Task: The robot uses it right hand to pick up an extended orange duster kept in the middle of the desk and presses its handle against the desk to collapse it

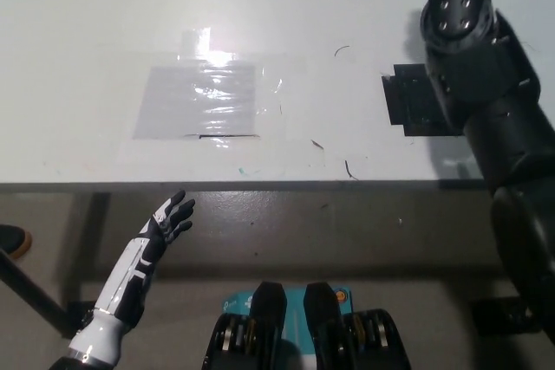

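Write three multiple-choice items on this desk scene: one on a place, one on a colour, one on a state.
1. Where is the left hand?
A. flat on the clear patch
B. below the desk's near edge, off the desk
C. on the black patch

2. What colour is the taped square partly hidden by the right arm?
A. black
B. orange
C. blue

3. How is the left hand?
A. shut on a duster
B. closed in a fist
C. open, holding nothing

Answers: 1 B, it shows in front of the desk over the floor. 2 A, the square reads dark black beside the clear plastic patch. 3 C, its fingers are spread with nothing in them.
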